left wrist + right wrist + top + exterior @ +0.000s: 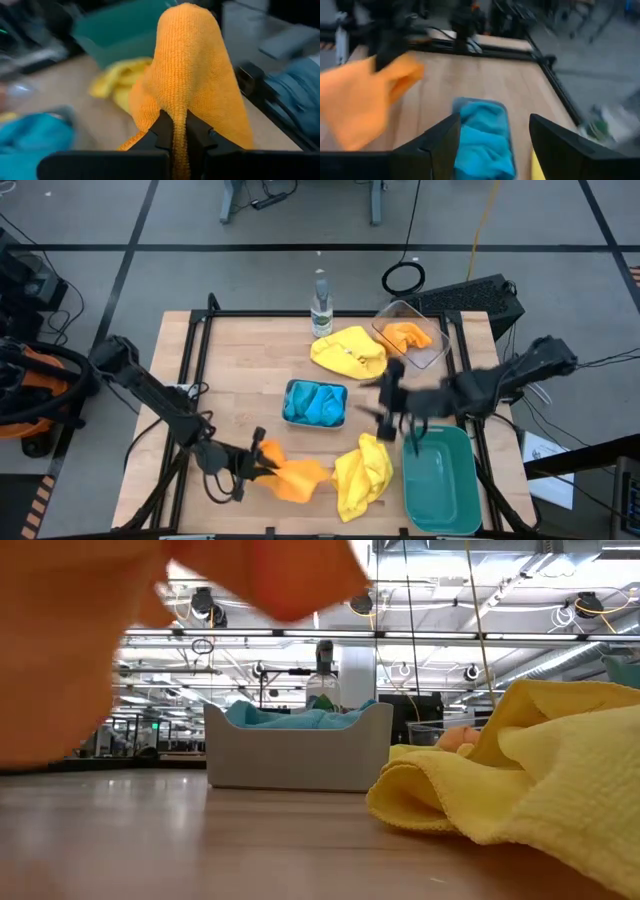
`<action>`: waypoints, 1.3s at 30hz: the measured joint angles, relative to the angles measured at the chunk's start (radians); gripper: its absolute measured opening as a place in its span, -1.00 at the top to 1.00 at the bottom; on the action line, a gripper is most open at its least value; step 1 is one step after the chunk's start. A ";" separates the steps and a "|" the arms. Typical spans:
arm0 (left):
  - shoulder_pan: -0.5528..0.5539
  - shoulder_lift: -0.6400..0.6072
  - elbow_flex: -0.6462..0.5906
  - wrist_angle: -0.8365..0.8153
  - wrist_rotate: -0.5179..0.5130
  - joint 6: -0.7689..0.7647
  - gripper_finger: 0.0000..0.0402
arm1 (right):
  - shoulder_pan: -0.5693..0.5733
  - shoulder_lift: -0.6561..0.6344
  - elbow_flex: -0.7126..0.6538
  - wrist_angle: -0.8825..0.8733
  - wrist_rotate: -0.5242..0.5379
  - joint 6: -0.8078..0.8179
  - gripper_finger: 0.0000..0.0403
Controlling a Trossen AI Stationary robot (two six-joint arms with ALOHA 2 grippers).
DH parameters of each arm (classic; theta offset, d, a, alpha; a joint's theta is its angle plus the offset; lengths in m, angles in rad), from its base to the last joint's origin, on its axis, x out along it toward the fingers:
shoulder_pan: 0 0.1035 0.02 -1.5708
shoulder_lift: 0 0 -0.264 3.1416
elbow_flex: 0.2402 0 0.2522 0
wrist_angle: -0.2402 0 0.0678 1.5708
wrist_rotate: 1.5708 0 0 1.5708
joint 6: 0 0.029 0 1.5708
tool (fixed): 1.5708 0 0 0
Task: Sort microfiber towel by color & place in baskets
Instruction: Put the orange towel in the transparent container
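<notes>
My left gripper point(258, 461) is near the table's near edge, shut on an orange towel point(297, 478) that fills the left wrist view point(192, 75). A yellow towel point(362, 475) lies crumpled beside it, and another point(350, 352) lies farther back. Two blue towels point(314, 402) sit in the pale grey-blue basket point(289, 388). The second orange towel point(408, 334) lies in the clear basket point(432, 356). The dark green basket point(440, 480) stands at the near right. My right gripper point(384, 406) hovers open between the blue towels and the green basket. My left gripper pinches a bunched fold of the orange towel point(180, 137) between its two fingers point(162, 131). The fingers come roughly level from the table's left. The rest of the towel spreads beyond the fingertips toward the right, and it shows raised in the low view point(90, 650).
A clear bottle point(320, 304) stands at the far edge behind the yellow towel. Black rails frame the wooden table point(240, 360). Bare wood lies on the left half. In the low view the near yellow towel point(520, 780) bulks at the right, with the grey-blue basket point(297, 755) behind.
</notes>
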 joint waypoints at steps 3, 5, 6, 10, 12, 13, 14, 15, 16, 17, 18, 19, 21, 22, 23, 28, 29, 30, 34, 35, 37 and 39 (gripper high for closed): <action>0.000 -0.062 0.000 0.003 -0.089 0.026 0.90 | 0.076 0.092 0.000 0.112 0.064 -0.110 -0.11; 0.000 -0.104 0.000 0.007 -0.143 0.036 0.90 | 0.101 0.159 0.000 0.190 0.065 -0.193 -0.09; 0.000 -0.126 0.000 0.008 -0.164 0.041 0.90 | 0.107 0.193 0.000 0.225 0.065 -0.233 -0.09; 0.000 -0.204 0.000 0.008 -0.246 0.041 0.86 | 0.108 0.311 -0.001 0.395 0.068 -0.384 -0.07; 0.000 -0.238 0.000 0.001 -0.311 0.043 0.85 | 0.107 0.356 -0.001 0.508 0.095 -0.459 -0.06; 0.000 -0.254 0.000 -0.002 -0.346 0.049 0.84 | 0.107 0.375 -0.001 0.561 0.123 -0.501 -0.06; 0.000 -0.269 0.000 -0.002 -0.379 0.064 0.84 | 0.107 0.393 -0.001 0.618 0.148 -0.543 -0.06; 0.001 -0.283 0.000 -0.002 -0.409 0.076 0.84 | 0.110 0.409 -0.001 0.669 0.167 -0.582 -0.06; 0.001 -0.297 0.000 0.000 -0.437 0.093 0.84 | 0.112 0.422 -0.001 0.711 0.176 -0.620 -0.06; 0.004 -0.310 0.000 0.005 -0.462 0.110 0.83 | 0.115 0.433 -0.001 0.741 0.175 -0.657 -0.06; 0.006 -0.326 0.000 0.005 -0.482 0.123 0.83 | 0.118 0.443 -0.001 0.763 0.174 -0.687 -0.06; 0.011 -0.340 0.000 0.004 -0.498 0.137 0.83 | 0.120 0.452 -0.001 0.786 0.174 -0.711 -0.06; 0.023 -0.366 0.000 0.001 -0.524 0.148 0.83 | 0.126 0.462 -0.001 0.814 0.175 -0.737 -0.07; 0.030 -0.377 0.000 0.000 -0.534 0.149 0.83 | 0.127 0.465 -0.001 0.819 0.170 -0.749 -0.07; 0.039 -0.386 0.000 0.000 -0.535 0.149 0.83 | 0.127 0.469 -0.001 0.840 0.165 -0.764 -0.07; 0.070 -0.396 0.000 -0.004 -0.517 0.113 0.83 | 0.116 0.502 -0.001 0.975 0.106 -0.861 -0.08; 0.072 -0.393 0.000 -0.005 -0.500 0.108 0.83 | 0.115 0.510 -0.001 1.003 0.081 -0.887 -0.10; 0.075 -0.389 0.000 -0.004 -0.481 0.097 0.82 | 0.112 0.517 -0.001 1.026 0.051 -0.913 -0.14; 0.080 -0.381 0.000 -0.005 -0.397 0.078 0.82 | 0.097 0.551 -0.001 1.157 0.004 -0.996 -0.35; 0.080 -0.381 0.000 -0.003 -0.388 0.071 0.82 | 0.092 0.558 -0.001 1.190 0.004 -1.017 -0.42; 0.080 -0.381 0.000 -0.005 -0.383 0.062 0.82 | 0.087 0.571 -0.001 1.257 0.002 -1.060 -0.56; 0.080 -0.381 0.000 -0.005 -0.379 0.060 0.82 | 0.082 0.577 0.000 1.298 -0.012 -1.090 -0.69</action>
